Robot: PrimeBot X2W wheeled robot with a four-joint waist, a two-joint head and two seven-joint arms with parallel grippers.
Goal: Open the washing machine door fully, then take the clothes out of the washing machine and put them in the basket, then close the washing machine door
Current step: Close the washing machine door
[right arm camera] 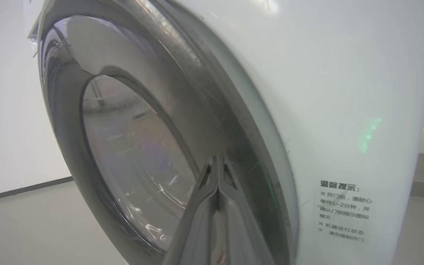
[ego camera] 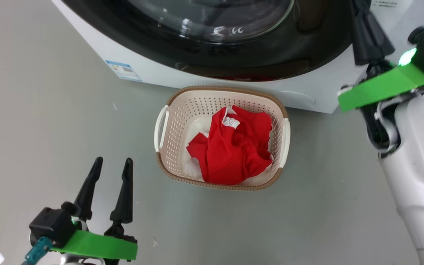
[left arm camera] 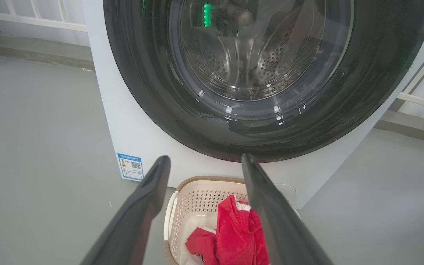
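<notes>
**Head view.** The left gripper [ego camera: 113, 160] hovers over the grey floor [ego camera: 50, 129], its two fingers spread and holding nothing. Just to its right and a little ahead sits the basket [ego camera: 226, 89], with the red clothes [ego camera: 234, 147] crumpled inside. Beyond the fingertips is the washer [ego camera: 153, 70], with a blue sticker [ego camera: 123, 70] low on its front. The door [ego camera: 252, 62] sits against the washer's front, above the basket. The right gripper [ego camera: 366, 33] is raised at the door's right edge, well apart from the left one. From here I cannot tell how its fingers stand.

**Left wrist view.** The left gripper [left arm camera: 205, 158] has its fingers wide apart and empty. Between and below them lies the basket [left arm camera: 197, 198] with the clothes [left arm camera: 234, 228]. Straight ahead and above the tips is the door [left arm camera: 142, 92], lying flat against the washer [left arm camera: 131, 140]. The drum [left arm camera: 263, 66] shows through the glass. The sticker [left arm camera: 131, 166] is just left of the left finger.

**Right wrist view.** The right gripper [right arm camera: 217, 158] has its fingers pressed together, pinching nothing. Its tips are at the black rim of the door [right arm camera: 68, 129]; whether they touch it is unclear. The white washer [right arm camera: 326, 92] is to their right, with a printed notice [right arm camera: 344, 209] low on it.
</notes>
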